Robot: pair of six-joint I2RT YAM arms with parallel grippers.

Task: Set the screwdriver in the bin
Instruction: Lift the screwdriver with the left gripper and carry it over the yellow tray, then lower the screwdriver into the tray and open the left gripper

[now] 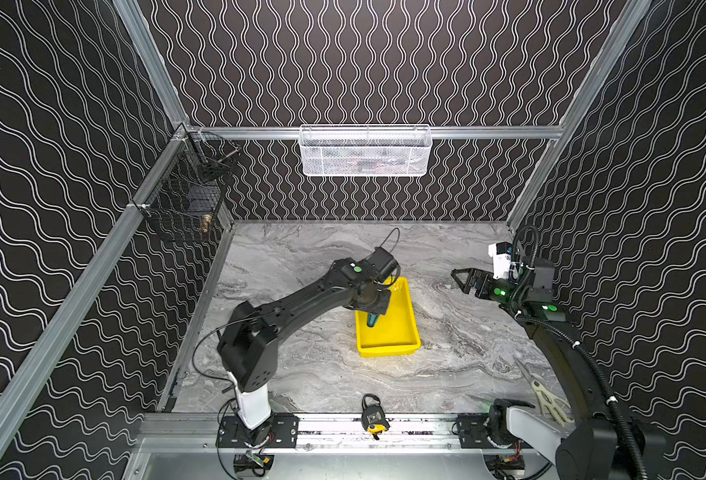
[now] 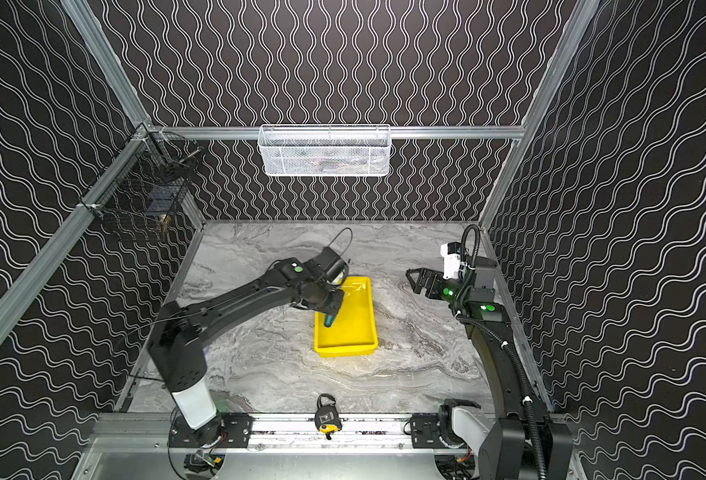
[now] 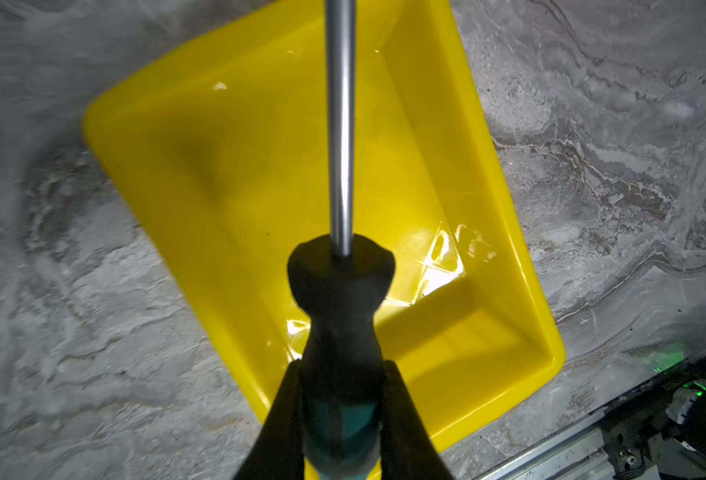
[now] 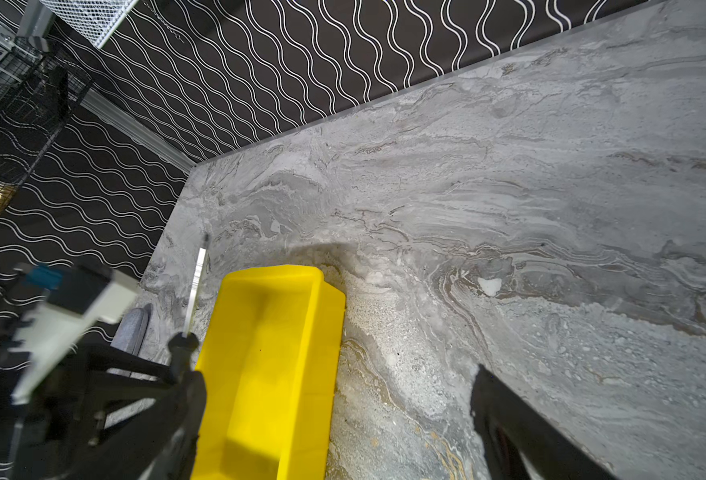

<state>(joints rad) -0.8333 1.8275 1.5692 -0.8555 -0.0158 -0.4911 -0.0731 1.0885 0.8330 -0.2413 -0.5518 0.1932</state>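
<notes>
Grey marbled tabletop (image 1: 446,353) is enclosed by black walls printed with white wavy lines, and near its middle the shallow rectangular bright yellow plastic bin (image 1: 388,332) is set. Above the bin's left wall the left gripper (image 3: 340,415) is held, its jaws pinched on the teal-green and black striped handle of the slim screwdriver (image 3: 340,291), whose thin metal shaft is seen in the right wrist view to reach out past the bin's far end (image 4: 195,291). The tool is thus judged to be carried over the bin, not yet resting in it. A release from this position is judged risky: with the handle near the left rim and the shaft overhanging the end wall, the screwdriver could be tipped across the rim and rolled onto the table, or the light bin could be nudged if the jaws are lowered onto its wall. The right gripper (image 1: 463,279) is parked well apart at the right, its jaws spread and nothing between them. A white wire mesh basket (image 1: 365,151) and a black wire basket (image 1: 185,195) hang on the walls; cream-handled scissors (image 1: 546,395) and a small tape measure lie near the front rail. Nothing is seen blocking the drop.
</notes>
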